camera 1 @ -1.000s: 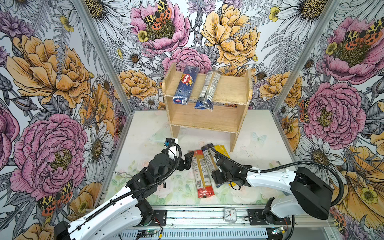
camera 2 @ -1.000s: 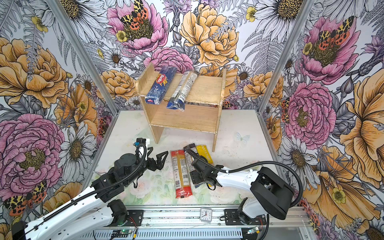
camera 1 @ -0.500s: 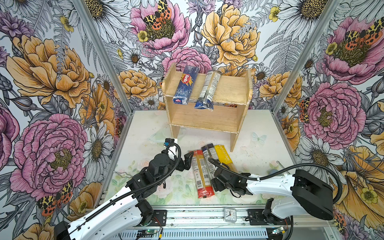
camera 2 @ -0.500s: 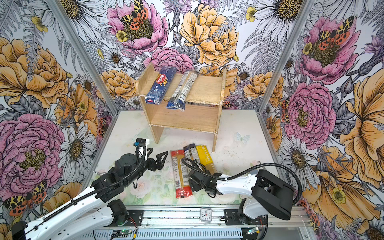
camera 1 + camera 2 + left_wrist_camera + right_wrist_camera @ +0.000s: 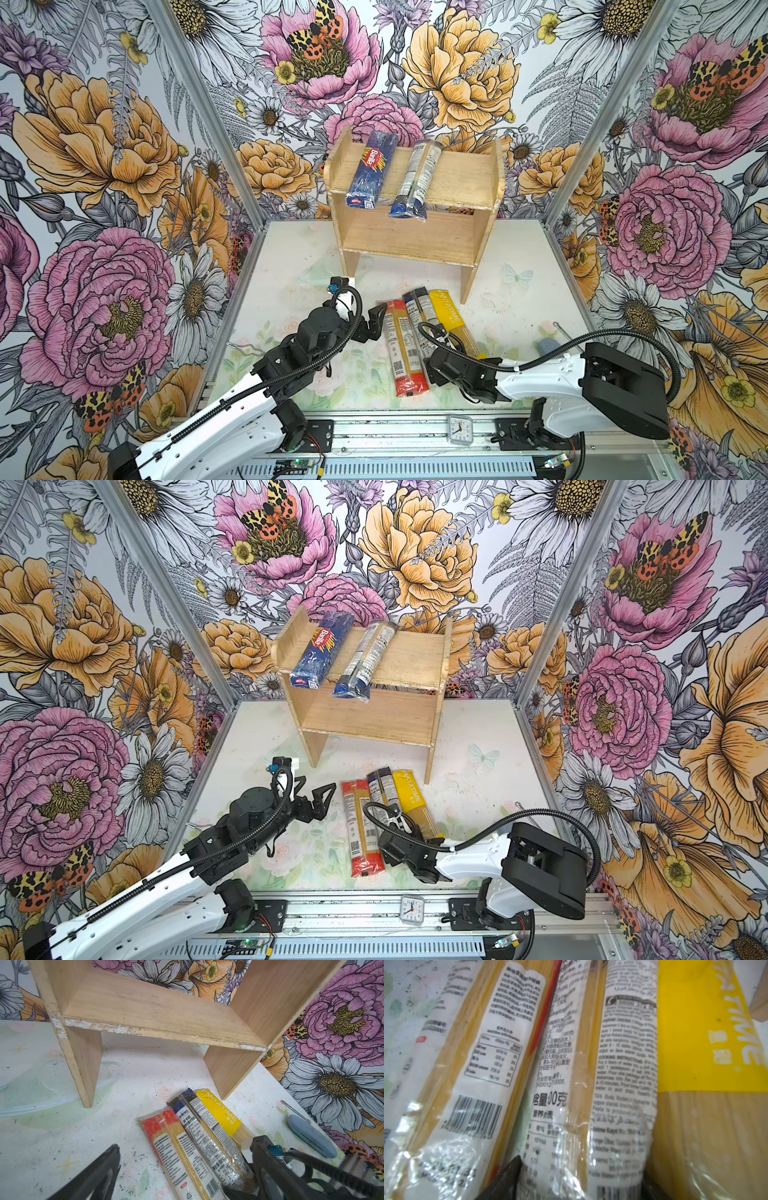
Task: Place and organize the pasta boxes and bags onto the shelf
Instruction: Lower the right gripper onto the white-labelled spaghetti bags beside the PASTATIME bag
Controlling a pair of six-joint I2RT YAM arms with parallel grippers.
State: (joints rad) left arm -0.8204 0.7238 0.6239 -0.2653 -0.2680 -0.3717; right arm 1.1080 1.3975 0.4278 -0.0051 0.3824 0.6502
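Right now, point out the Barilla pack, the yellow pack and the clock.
Barilla pack [image 5: 371, 170]: in a top view, mid-pack, by the logo.
yellow pack [image 5: 219, 1112]: left wrist view, on its yellow printed end.
clock [image 5: 460, 430]: in a top view, on the dial.

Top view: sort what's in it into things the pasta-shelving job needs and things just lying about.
Job: shelf; Barilla box and clear blue-ended bag on its top tier; red-ended bag, second blue-ended bag, yellow bag on the table.
Lying about: grey-blue pad; small clock on the front rail; thin metal rod.
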